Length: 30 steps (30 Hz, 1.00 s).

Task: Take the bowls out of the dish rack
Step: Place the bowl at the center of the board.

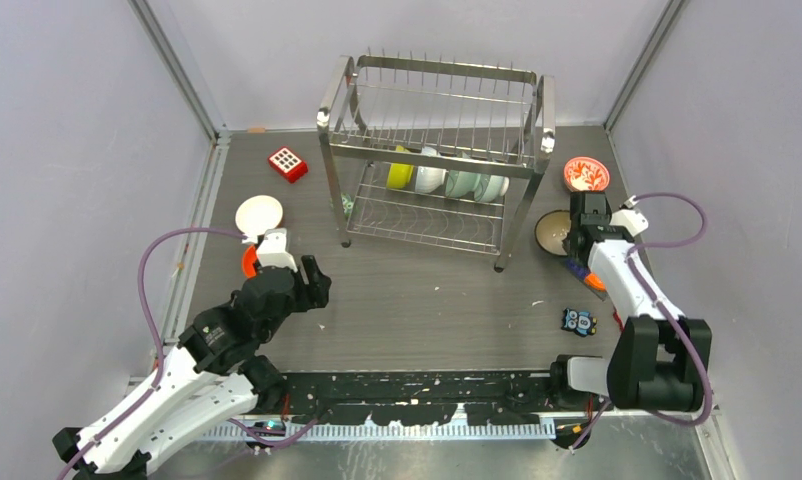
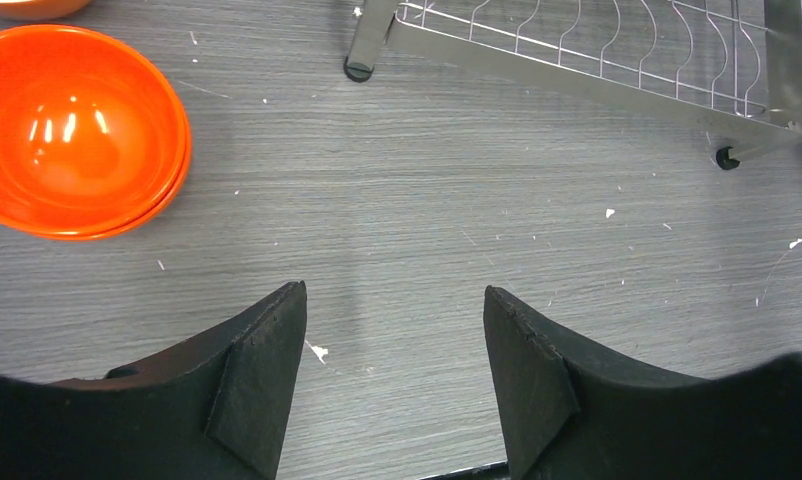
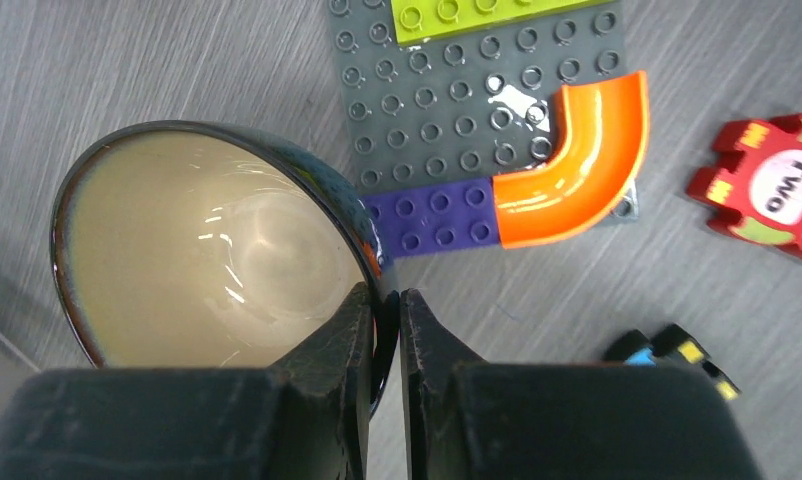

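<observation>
The steel wire dish rack (image 1: 432, 150) stands at the back centre, and its lower edge (image 2: 597, 50) shows in the left wrist view. On its lower tier stand a lime-yellow bowl (image 1: 401, 175), a white bowl (image 1: 429, 178) and pale teal bowls (image 1: 477, 185). My right gripper (image 3: 385, 292) (image 1: 575, 238) is shut on the rim of a dark bowl with a beige inside (image 3: 207, 250) (image 1: 554, 232), right of the rack. My left gripper (image 2: 395, 295) (image 1: 317, 283) hangs open over bare table. Stacked orange bowls (image 2: 72, 125) sit to its left. A white bowl (image 1: 259, 214) and a red-and-white bowl (image 1: 586, 174) rest on the table.
A red square block with white dots (image 1: 288, 163) lies left of the rack. A grey brick plate (image 3: 457, 110) with an orange curved piece (image 3: 577, 165) lies beside the dark bowl. A red toy (image 3: 767, 190) and a small toy car (image 1: 579, 321) are nearby.
</observation>
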{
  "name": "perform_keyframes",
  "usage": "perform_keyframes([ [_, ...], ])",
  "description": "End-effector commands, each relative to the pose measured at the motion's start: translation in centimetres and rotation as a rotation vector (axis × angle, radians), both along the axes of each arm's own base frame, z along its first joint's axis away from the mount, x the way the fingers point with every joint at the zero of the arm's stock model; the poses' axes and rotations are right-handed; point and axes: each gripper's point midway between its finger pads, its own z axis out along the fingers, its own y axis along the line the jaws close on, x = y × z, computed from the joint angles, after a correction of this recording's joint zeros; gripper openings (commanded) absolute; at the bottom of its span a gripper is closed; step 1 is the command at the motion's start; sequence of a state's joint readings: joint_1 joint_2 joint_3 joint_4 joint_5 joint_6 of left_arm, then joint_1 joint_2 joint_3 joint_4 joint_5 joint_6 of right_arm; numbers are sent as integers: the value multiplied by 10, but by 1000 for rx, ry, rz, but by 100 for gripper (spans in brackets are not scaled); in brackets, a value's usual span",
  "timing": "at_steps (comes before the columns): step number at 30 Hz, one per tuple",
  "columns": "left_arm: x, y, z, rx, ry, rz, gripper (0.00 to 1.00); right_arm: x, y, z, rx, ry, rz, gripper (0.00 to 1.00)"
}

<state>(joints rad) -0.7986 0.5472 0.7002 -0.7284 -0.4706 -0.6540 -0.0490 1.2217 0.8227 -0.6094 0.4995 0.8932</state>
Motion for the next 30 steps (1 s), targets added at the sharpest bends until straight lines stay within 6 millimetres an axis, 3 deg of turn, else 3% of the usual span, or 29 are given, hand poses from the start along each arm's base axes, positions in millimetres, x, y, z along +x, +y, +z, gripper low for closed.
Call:
perform_keyframes([
  [1, 5, -5, 8, -38, -32, 7, 66, 64, -11, 40, 22, -243, -28, 0],
  [12, 6, -5, 7, -34, -29, 11, 66, 86, -32, 15, 36, -164, -36, 0],
  [30, 6, -5, 5, -27, -22, 15, 66, 61, -61, -15, 43, -66, -105, 1],
])
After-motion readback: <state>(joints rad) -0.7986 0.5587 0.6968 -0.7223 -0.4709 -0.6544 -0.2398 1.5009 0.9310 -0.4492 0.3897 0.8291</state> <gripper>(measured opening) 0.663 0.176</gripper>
